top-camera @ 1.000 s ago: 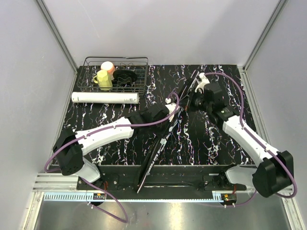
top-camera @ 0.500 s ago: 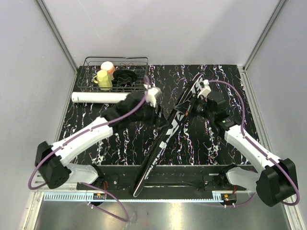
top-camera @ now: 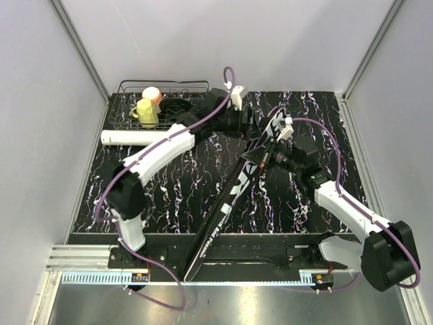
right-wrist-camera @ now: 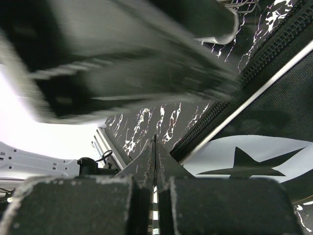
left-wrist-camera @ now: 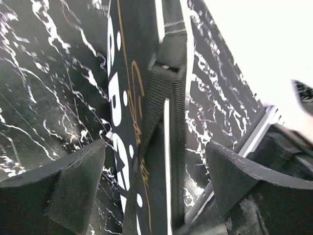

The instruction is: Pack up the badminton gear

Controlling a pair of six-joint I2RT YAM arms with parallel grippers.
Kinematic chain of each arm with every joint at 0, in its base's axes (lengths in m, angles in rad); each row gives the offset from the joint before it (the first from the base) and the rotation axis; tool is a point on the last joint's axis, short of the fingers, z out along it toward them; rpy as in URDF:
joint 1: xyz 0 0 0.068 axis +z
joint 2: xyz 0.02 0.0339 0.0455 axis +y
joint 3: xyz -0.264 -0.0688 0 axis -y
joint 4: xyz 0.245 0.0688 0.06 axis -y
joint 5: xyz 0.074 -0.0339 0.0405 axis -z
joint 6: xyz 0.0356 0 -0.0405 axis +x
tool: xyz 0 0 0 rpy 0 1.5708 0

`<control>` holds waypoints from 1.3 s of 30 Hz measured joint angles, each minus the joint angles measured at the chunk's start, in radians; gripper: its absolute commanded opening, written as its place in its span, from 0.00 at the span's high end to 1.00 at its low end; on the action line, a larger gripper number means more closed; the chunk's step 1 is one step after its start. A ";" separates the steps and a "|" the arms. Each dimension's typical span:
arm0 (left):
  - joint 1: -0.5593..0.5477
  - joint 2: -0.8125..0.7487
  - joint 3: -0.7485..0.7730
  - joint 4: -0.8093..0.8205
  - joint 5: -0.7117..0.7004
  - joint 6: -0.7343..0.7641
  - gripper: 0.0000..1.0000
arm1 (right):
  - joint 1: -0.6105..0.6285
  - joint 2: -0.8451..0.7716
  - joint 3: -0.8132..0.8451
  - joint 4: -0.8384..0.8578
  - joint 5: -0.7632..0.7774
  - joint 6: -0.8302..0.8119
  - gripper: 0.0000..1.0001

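Observation:
The black "SPORT" bag [top-camera: 233, 193] lies slantwise across the marbled table, wide end far right and narrow end over the near edge. My left gripper [top-camera: 242, 124] hangs open by its wide end. In the left wrist view the bag [left-wrist-camera: 132, 98] and its webbing strap [left-wrist-camera: 168, 98] lie below the spread fingers [left-wrist-camera: 68, 186], untouched. My right gripper [top-camera: 270, 160] is shut over the bag, with its tips at the bag's left edge. In the right wrist view its tips [right-wrist-camera: 155, 142] are pressed together next to the zipper edge [right-wrist-camera: 254, 54], with nothing clearly between them. The long white tube [top-camera: 135, 137] lies at the far left.
A black wire basket [top-camera: 196, 87] with a yellow cup [top-camera: 145, 112] and a pink cup [top-camera: 153, 94] stands at the far left, just behind the tube and close to my left forearm. Grey walls enclose the table on three sides.
My left gripper has opened and swung from the bag's middle up to its far end near the basket. The bag has turned from its edge to lettering up. The right gripper stays shut.

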 measured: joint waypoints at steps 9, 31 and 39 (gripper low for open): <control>-0.012 0.171 0.043 -0.057 0.134 -0.005 0.49 | 0.000 -0.001 0.000 -0.001 -0.008 0.000 1.00; 0.032 0.319 0.401 -0.156 0.069 0.070 1.00 | 0.177 -0.008 0.027 -0.068 0.029 -0.114 1.00; 0.111 0.430 0.502 -0.160 0.063 0.074 1.00 | 0.512 0.027 -0.041 -0.092 0.076 -0.135 1.00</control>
